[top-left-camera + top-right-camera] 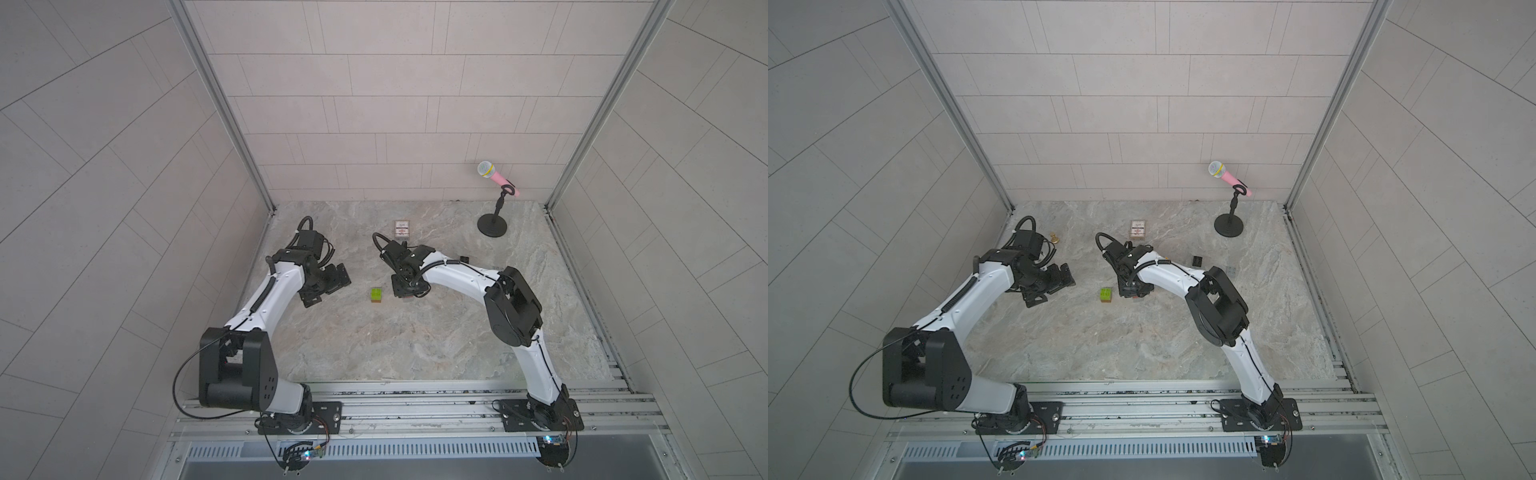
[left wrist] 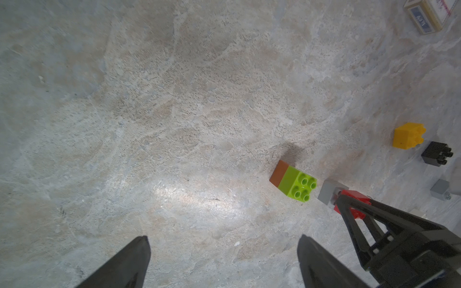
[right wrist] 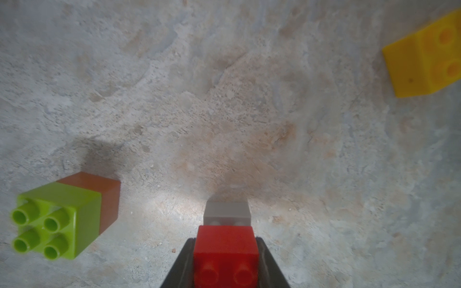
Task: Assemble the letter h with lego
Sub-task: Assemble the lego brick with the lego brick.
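The right pincer [image 3: 225, 243] is clamped on a red brick [image 3: 225, 251], one finger flat against each side. A grey brick [image 3: 227, 214] is joined beneath the red one and faces down toward the marbled bench [image 1: 415, 340]. I cannot tell whether the grey brick touches the surface. Between the two pincers, nearer the right one, a lime green brick [image 3: 59, 214] is pressed onto a brown brick [image 3: 109, 197]. This short stack stands upright on the bench with the green studs up, just beside the held pair but apart from it. In both top views it shows as a small green square close to the right pincer's tip. The left pincer [image 2: 222, 249] hovers over bare bench with its fingers wide apart and nothing between them, a little way from the green-and-brown stack. The rest of the lego lies loose on the bench near the right arm: a yellow brick [image 2: 409, 136], a black brick [image 2: 436, 153] just beside it, and a second grey brick [image 2: 440, 189] a little apart from those. A small printed card box [image 1: 402, 230] lies toward the back of the bench, beyond the right arm's wrist. A tiny brass piece [image 1: 1054, 238] stands near the left arm's wrist. A pink toy microphone [image 1: 496, 178] on a black stand occupies the far right corner.
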{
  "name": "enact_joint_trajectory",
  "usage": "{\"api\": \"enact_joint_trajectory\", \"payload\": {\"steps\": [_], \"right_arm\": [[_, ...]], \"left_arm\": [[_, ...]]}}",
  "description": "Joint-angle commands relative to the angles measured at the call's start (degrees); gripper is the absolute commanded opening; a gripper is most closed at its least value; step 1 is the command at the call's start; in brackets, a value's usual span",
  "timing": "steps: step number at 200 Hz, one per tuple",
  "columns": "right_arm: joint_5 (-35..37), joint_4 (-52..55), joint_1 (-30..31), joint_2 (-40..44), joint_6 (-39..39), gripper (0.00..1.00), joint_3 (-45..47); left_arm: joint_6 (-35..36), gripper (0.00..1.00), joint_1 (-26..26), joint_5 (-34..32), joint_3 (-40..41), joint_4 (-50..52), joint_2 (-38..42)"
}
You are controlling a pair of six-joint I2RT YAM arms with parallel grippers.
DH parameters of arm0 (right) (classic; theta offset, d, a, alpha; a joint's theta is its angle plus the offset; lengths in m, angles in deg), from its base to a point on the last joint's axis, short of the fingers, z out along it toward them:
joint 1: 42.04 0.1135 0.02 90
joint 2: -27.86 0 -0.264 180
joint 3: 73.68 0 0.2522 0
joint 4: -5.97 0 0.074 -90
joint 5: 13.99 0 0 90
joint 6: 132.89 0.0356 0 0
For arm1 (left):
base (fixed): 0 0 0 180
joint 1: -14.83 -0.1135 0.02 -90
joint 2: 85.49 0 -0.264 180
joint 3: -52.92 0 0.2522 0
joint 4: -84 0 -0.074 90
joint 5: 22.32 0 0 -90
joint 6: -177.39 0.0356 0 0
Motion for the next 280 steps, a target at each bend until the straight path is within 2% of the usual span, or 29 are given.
{"api": "enact_joint_trajectory", "payload": {"steps": [1,129,182,242,280], "right_arm": [[0.01,1.6,-0.32,-1.72,-0.1,0.0,-0.66],[-1.84,3.02,-1.03,-4.68,-3.55,0.0,-2.14],[-0.62,1.91,-0.15,-3.64,-8.1,0.14,-1.66],[-2.02,2.37,-0.41,-5.59,-7.53,0.25,-3.59],[-3.78,2.4,-0.83,-6.77,-7.42,0.39,-2.93]], "left_arm": [[-0.16,1.0,0.32,-0.21,0.44,0.48,1.12],[-0.18,1.0,0.36,0.17,0.36,0.48,1.11],[-0.17,1.0,0.37,0.58,0.36,0.25,1.15],[-0.07,1.0,0.35,0.58,0.44,0.25,1.17],[-0.08,1.0,0.37,0.65,0.4,0.27,1.19]]}}
